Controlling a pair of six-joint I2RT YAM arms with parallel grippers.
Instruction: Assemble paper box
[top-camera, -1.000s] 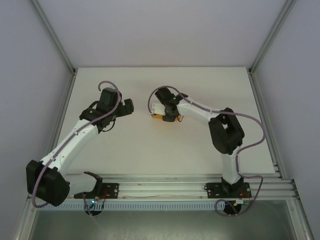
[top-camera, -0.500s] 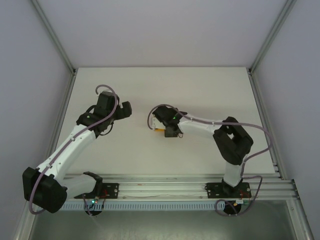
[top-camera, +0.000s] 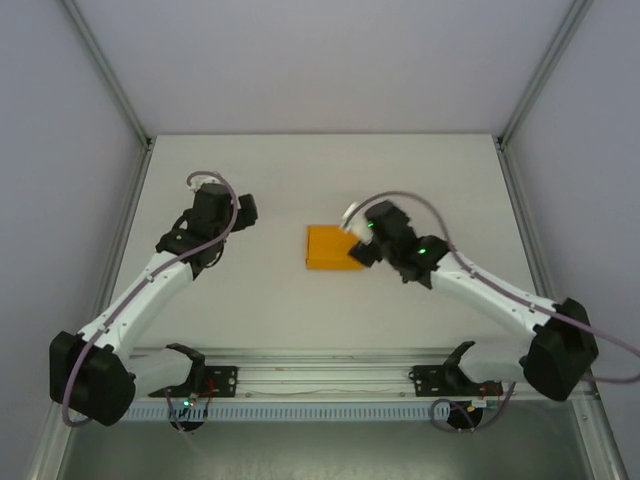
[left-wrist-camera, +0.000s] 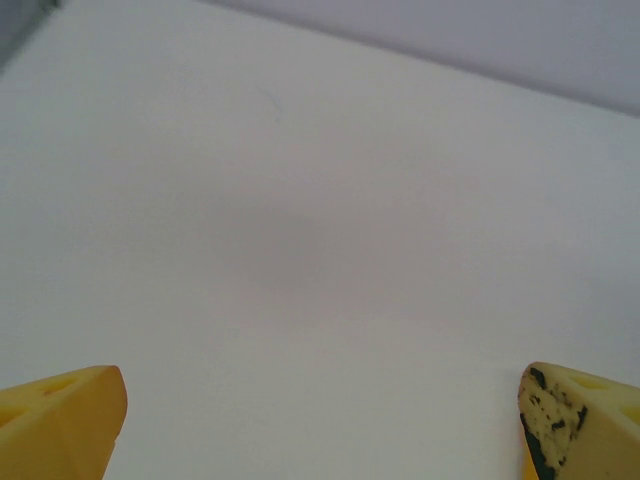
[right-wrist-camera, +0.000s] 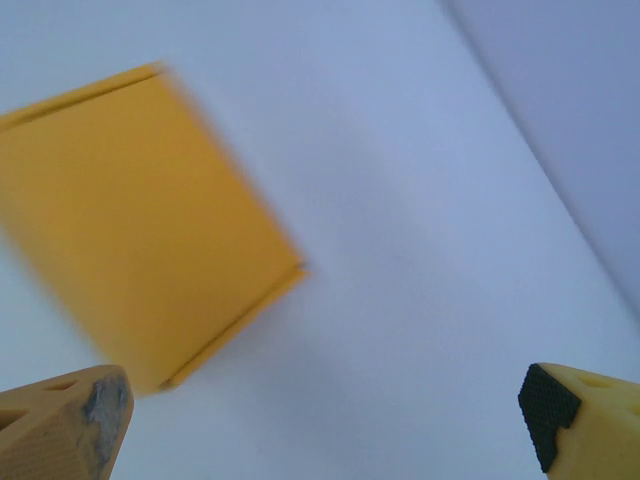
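Note:
The paper box (top-camera: 330, 248) is a closed, flat orange rectangle lying on the white table near its middle. In the right wrist view the paper box (right-wrist-camera: 135, 220) is blurred and lies at the upper left, apart from the fingers. My right gripper (top-camera: 357, 242) hangs just off the box's right edge, open, with nothing between its fingertips (right-wrist-camera: 70, 425). My left gripper (top-camera: 243, 208) is open over bare table, well to the left of the box; its yellow fingertips (left-wrist-camera: 60, 420) stand wide apart.
The white table (top-camera: 300, 180) is bounded by grey walls and aluminium posts (top-camera: 108, 80). An aluminium rail (top-camera: 330, 378) carrying both arm bases runs along the near edge. Purple cables loop over both arms.
My right gripper has let go of the box and pulled back to the right, leaving it flat on the table. The left arm has drawn back slightly to the left.

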